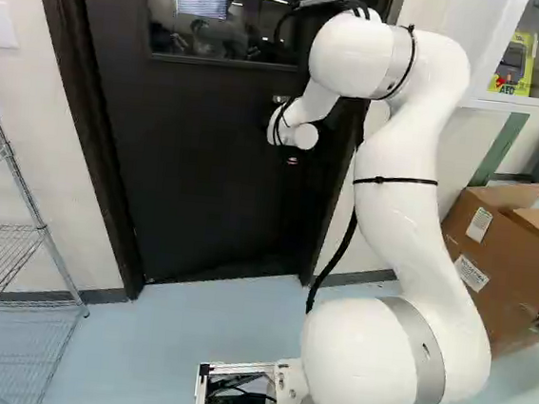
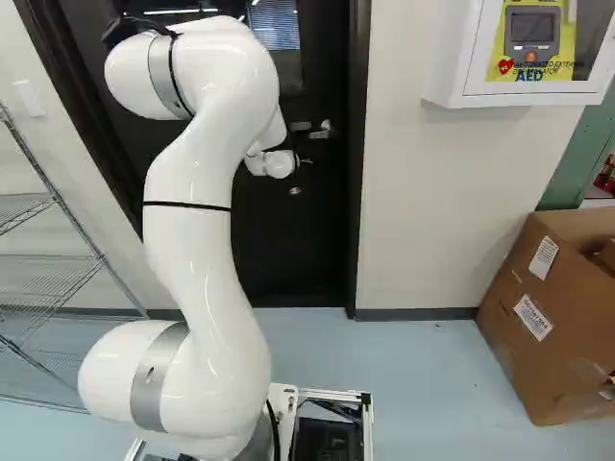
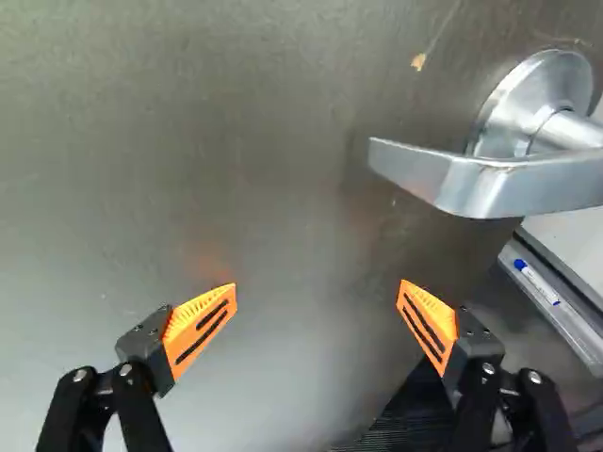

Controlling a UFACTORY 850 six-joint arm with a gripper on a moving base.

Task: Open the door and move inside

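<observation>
**Out at two o'clock from the wide-open gripper [image 3: 318, 284]: the handle [image 3: 490, 184], untouched!**

Starting at the tool, then: spread wide, holding nothing, with only the dark door [image 3: 273, 169] to see between the orange pads [image 3: 200, 325]. Taking twelve as straight ahead of the gripper, swing round towards two for the handle: apart from both pads, nearer to the three o'clock one. Pick up the free end [image 3: 386, 158] first, at about one o'clock, then follow the bar to its bend at two and on back to the round plate [image 3: 542, 94]. Long axis? Running roughly nine to three, much like the line from pad to pad. Awkward for a straight pinch, surely! Probably calling for a shift towards two and a turn of the wrist, or else a push on the bar with one pad. Easy to slip off the free end if caught too near its tip.

And now for looks: smooth silver metal, flat-faced, gently curved, set out from the door on a stubby neck, with the free end pointing back towards nine. Over to the right base view: small and bright beyond the arm [image 2: 197, 221], close beside the door frame [image 2: 357, 192]. Shut tight, by all appearances; handle to be worked before any drive inside.
</observation>
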